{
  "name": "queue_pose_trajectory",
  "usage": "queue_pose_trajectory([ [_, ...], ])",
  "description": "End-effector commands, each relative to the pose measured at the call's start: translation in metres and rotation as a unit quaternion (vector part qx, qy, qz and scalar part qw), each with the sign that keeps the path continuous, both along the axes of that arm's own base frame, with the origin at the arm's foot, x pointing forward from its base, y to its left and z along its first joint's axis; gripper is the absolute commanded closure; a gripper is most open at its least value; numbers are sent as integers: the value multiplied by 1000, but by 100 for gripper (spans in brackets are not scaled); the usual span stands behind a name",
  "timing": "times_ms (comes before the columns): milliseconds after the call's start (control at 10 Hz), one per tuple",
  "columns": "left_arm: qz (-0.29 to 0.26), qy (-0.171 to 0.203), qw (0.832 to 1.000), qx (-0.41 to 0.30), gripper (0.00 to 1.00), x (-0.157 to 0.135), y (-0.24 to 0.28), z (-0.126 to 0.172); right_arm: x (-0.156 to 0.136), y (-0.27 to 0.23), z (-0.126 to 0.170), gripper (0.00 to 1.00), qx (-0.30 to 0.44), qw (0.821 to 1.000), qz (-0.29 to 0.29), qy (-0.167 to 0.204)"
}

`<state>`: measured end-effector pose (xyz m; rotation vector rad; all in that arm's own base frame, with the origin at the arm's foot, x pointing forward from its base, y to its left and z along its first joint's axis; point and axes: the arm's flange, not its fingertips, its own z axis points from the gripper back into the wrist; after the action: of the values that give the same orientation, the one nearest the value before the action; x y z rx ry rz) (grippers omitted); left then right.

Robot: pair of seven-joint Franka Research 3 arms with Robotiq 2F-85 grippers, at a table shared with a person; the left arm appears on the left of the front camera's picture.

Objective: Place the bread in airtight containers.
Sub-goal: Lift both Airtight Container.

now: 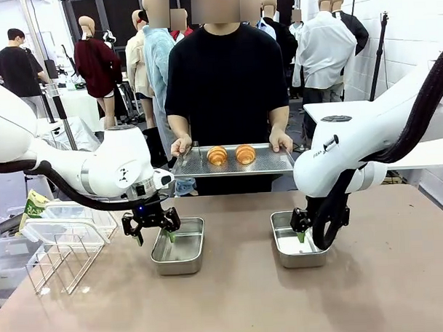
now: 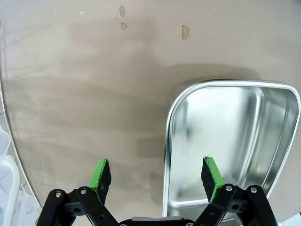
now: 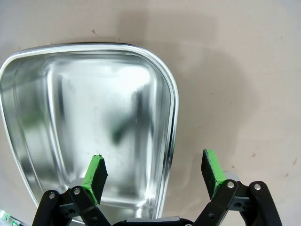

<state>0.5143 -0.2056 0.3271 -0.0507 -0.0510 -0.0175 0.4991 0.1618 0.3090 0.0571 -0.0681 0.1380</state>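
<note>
Clock bearings are taken from the desk's point(image 1: 240, 296) middle, 12 toward the person. The left container point(image 1: 179, 253) sits at 9 o'clock and the right container point(image 1: 297, 249) at 3. The left hand point(image 2: 155, 170) straddles the left container's 9 o'clock rim. The right hand point(image 3: 155, 165) straddles a rim of the right container. At 12, past the desk's edge, a tray point(image 1: 200, 167) carries two croissants point(image 1: 217, 155) side by side. A wire rack point(image 1: 61, 263) stands at 8, with lids point(image 1: 67, 228) at its far end.

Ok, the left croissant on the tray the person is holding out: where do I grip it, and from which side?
Probably its thick middle, coming straight down from above. The croissant lies flat on the tray, so its underside is out of reach, and the second croissant sits close on its right, so squeeze front to back, not side to side.
</note>
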Motion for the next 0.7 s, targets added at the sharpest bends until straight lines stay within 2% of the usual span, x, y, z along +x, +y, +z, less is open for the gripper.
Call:
queue_pose_trajectory([
  [0, 12, -12, 1000, 2, 0, 6, -2, -1, 5, 6, -3, 0, -25, 1000, -18, -6],
  [400, 17, -4, 1000, 5, 0, 9, -1, -6, 8, 2, -7, 0, -26, 999, -24, -9],
  [600, 18, 0, 1000, 4, 0, 11, -1, -8, 7, 3, 1, 0, -23, 999, -24, -10],
])
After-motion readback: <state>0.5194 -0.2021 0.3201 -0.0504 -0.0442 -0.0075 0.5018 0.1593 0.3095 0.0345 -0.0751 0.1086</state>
